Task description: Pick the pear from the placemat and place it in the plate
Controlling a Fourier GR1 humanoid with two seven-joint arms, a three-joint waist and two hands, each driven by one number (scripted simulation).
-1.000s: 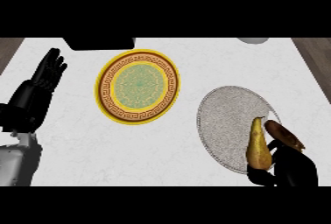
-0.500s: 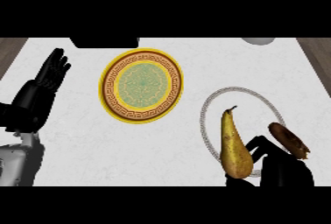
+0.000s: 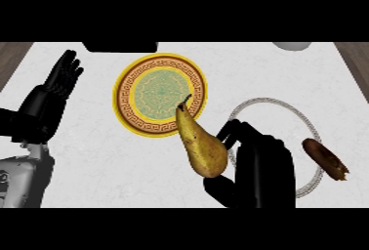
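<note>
Yellow pear (image 3: 199, 146) sits left of the right hand's (image 3: 263, 171) curled fingers (image 3: 234, 132).

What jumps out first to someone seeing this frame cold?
The yellow-brown pear at centre, held up by the right hand, its stem end over the lower right rim of the plate. That gold plate with its patterned border sits upper centre. The left hand rests open at the left edge, and a dark brown item lies on the round grey placemat at right.
</note>
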